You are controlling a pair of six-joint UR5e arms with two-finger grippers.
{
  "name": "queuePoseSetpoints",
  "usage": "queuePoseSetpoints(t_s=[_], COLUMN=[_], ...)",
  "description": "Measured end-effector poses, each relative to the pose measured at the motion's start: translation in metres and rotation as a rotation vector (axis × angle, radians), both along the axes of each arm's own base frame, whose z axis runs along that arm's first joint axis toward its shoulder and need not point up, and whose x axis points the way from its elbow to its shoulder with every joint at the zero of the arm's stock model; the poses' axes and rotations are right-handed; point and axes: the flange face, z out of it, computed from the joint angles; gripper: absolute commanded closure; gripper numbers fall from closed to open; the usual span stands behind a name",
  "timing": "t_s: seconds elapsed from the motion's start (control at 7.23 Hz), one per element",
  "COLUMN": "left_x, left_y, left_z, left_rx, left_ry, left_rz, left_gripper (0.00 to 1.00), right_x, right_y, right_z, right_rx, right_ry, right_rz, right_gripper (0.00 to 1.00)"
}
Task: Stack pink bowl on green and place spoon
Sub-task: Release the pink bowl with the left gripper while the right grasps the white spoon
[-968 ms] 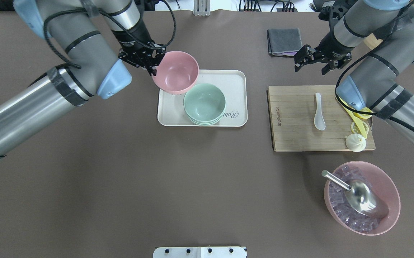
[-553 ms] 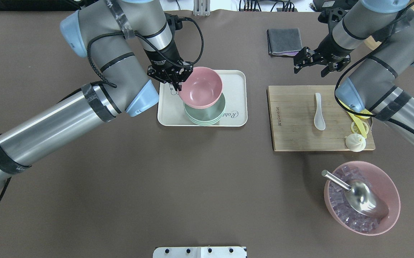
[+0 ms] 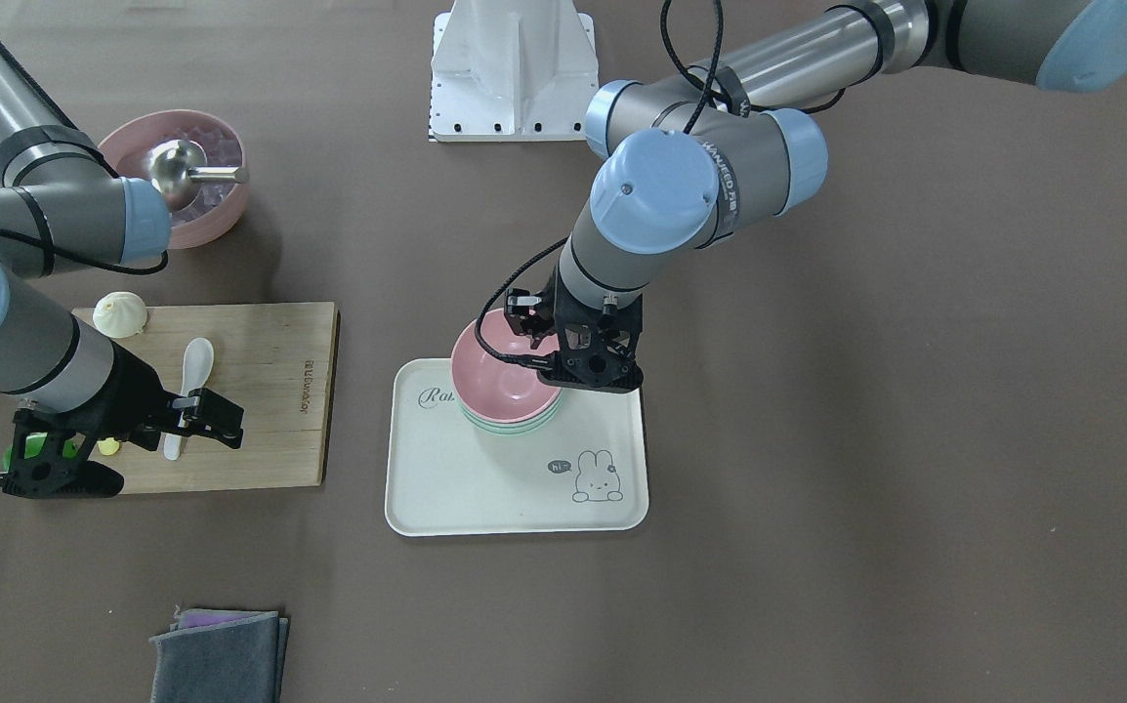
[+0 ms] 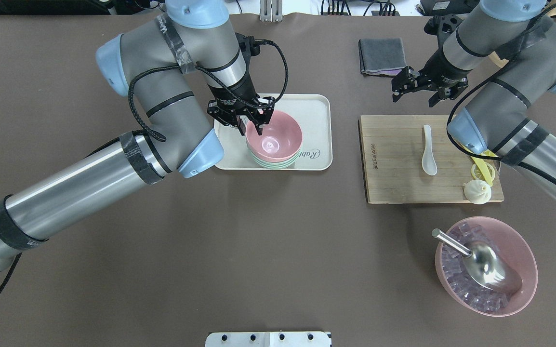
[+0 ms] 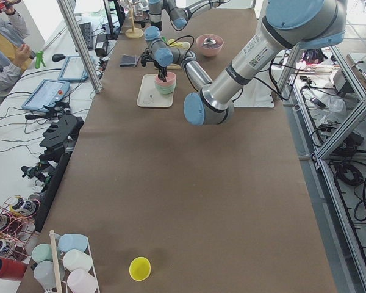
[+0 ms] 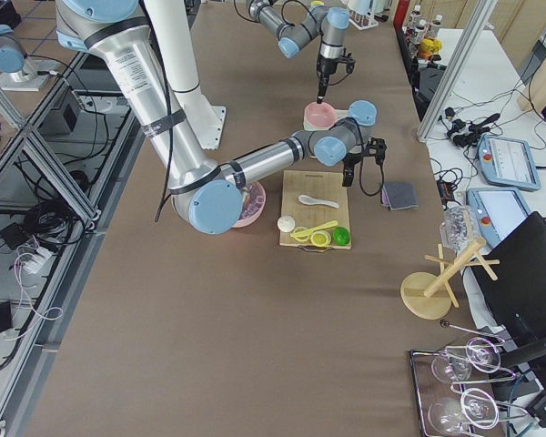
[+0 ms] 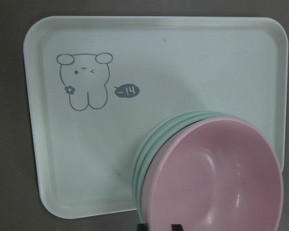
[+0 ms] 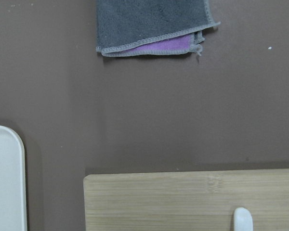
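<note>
The pink bowl (image 4: 278, 140) sits nested in the stack of green bowls (image 4: 269, 164) on the cream tray (image 4: 317, 110). My left gripper (image 4: 254, 127) is opening to let go of the pink bowl's near-left rim; the wrist view shows the bowl (image 7: 216, 178) over the green rims (image 7: 149, 154). The white spoon (image 4: 428, 150) lies on the wooden board (image 4: 393, 164). My right gripper (image 4: 423, 91) is open and empty, hovering just past the board's far edge, above and behind the spoon, whose tip shows in the right wrist view (image 8: 243, 219).
A dumpling (image 4: 477, 191) and yellow lemon slices (image 4: 482, 169) lie on the board's right end. A large pink bowl of ice (image 4: 519, 250) with a metal scoop (image 4: 487, 265) stands near right. A folded grey cloth (image 4: 381, 55) lies at the back.
My left gripper carried the pink bowl from the tray's far-left corner rightward and down onto the green bowls. The right gripper shifted only slightly.
</note>
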Motion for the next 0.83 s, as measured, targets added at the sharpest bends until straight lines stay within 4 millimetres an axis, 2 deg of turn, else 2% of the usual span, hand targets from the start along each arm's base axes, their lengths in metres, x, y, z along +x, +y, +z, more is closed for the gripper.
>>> queuePoseSetpoints(t_s=[0.14,0.28,0.41,0.55,0.69,0.83], left_x=[-0.031,-0.057,-0.071,-0.077,-0.079,-0.08], left_y=[-0.007,-0.008,-0.008,-0.008,-0.008,-0.008], left_z=[0.004,0.018,0.027,0.032,0.033,0.033], left_rx=[0.006,0.009,0.008,0.004,0.002,0.003], left_ry=[0.015,0.021,0.021,0.02,0.019,0.018], left_rz=[-0.035,-0.058,-0.071,-0.079,-0.083,-0.086], left_gripper=[0.02,0.02,0.02,0.02,0.02,0.02], right_x=[-0.007,-0.009,-0.008,-0.005,-0.008,-0.012], right_y=[0.005,0.012,0.021,0.027,0.032,0.035], right_z=[0.009,0.027,0.05,0.066,0.076,0.081], right_rx=[-0.011,-0.031,-0.058,-0.084,-0.108,-0.123], right_ry=[0.012,0.032,0.053,0.066,0.077,0.083], right_rz=[-0.007,-0.011,-0.015,-0.013,-0.008,-0.009], right_gripper=[0.06,0.14,0.23,0.25,0.6,1.0])
